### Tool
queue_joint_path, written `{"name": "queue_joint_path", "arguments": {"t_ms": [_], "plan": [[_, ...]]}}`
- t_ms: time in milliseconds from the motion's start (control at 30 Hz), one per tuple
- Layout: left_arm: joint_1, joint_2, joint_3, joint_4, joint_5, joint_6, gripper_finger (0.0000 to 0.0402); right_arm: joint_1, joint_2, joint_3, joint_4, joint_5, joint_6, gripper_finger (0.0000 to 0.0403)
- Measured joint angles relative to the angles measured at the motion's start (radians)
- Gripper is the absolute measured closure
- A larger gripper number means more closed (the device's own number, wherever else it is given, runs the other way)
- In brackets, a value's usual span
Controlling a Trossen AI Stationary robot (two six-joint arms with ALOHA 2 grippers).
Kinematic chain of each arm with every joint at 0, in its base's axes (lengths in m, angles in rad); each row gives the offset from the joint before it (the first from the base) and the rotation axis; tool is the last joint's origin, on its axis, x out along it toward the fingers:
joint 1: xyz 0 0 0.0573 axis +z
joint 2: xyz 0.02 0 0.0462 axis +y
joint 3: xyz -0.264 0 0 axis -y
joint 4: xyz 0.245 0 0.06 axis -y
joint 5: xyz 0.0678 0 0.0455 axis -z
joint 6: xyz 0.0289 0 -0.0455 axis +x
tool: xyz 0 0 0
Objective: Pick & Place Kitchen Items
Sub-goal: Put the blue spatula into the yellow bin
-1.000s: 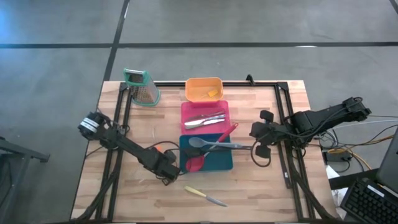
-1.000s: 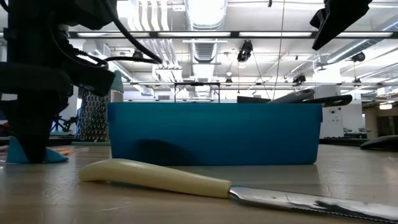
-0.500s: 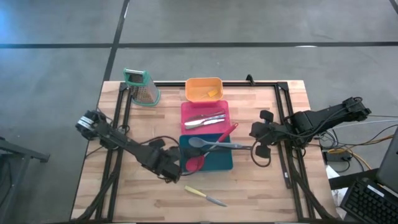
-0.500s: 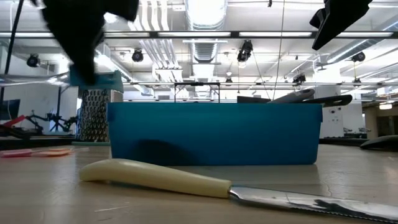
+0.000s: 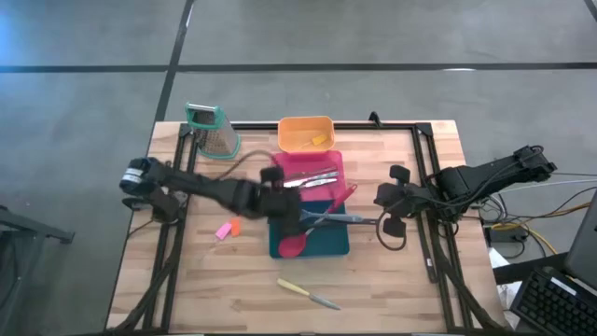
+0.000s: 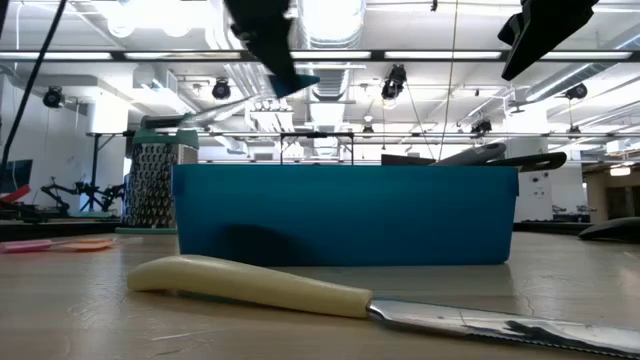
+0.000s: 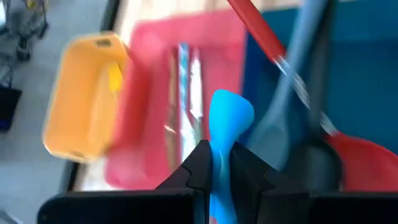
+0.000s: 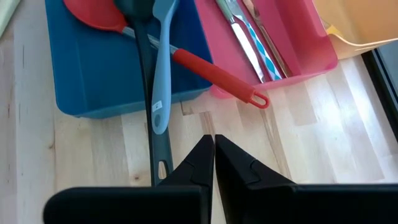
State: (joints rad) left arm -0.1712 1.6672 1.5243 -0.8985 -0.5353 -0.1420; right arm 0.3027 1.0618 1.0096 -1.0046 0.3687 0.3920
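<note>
One small blue piece (image 7: 229,118) sits pinched in my left gripper (image 7: 216,163), its jaws clenched on the piece's stem with the rounded end poking out beyond them. I take the teal tray (image 5: 328,241) as my landmark: the left gripper (image 5: 284,203) hangs above that tray's far-left corner, where it meets the pink tray (image 5: 285,166). From the low view the blue piece (image 6: 298,82) hangs well above the teal tray's wall (image 6: 345,215).

Inside the teal tray lie three long spoons: a red one (image 5: 295,245) with its handle reaching over the rim toward the pink tray, a grey one (image 5: 297,215), and a black one (image 8: 144,81) whose handle runs out over the tray's right edge onto the surface (image 5: 392,289). Metal cutlery (image 5: 308,180) rests in the pink tray just behind the teal one, and beyond that the orange tray (image 5: 298,126) holds a yellow piece (image 5: 320,140).

Left of the teal tray a pink piece (image 5: 224,229) and a small orange piece (image 5: 234,224) lie on the bare surface. In front of it lies a knife (image 5: 308,295) with a cream handle. A grater (image 5: 213,131) stands well off toward the far-left corner.

My right gripper (image 8: 213,144) waits just right of the teal tray, jaws clenched on nothing, near the black spoon's handle.
</note>
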Motion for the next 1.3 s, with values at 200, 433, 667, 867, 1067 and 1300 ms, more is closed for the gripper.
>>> {"name": "queue_joint_path", "arguments": {"t_ms": [200,433,667,867,1067,1300], "plan": [[0.203,0.000,0.035,0.140,0.173,0.211,0.0368,0.000,0.000,0.000,0.000,0.000,-0.005,0.0394],[0.434,0.000,0.044,0.281,0.372,0.383,0.0368,0.000,0.000,0.000,0.002,0.032,-0.007,0.0394],[0.608,0.023,0.043,0.450,0.558,0.372,0.0368,0.000,0.000,0.000,0.002,0.110,-0.044,0.0394],[0.685,0.086,0.049,0.512,0.605,0.354,0.0368,-0.003,0.000,0.000,0.013,0.133,-0.063,0.0394],[0.721,0.191,0.129,0.507,0.607,0.370,0.0368,-0.003,0.000,0.000,0.022,0.132,-0.079,0.0394],[0.740,0.336,0.308,0.396,0.620,0.369,0.0368,-0.003,0.000,0.000,0.025,0.132,-0.079,0.0394]]}}
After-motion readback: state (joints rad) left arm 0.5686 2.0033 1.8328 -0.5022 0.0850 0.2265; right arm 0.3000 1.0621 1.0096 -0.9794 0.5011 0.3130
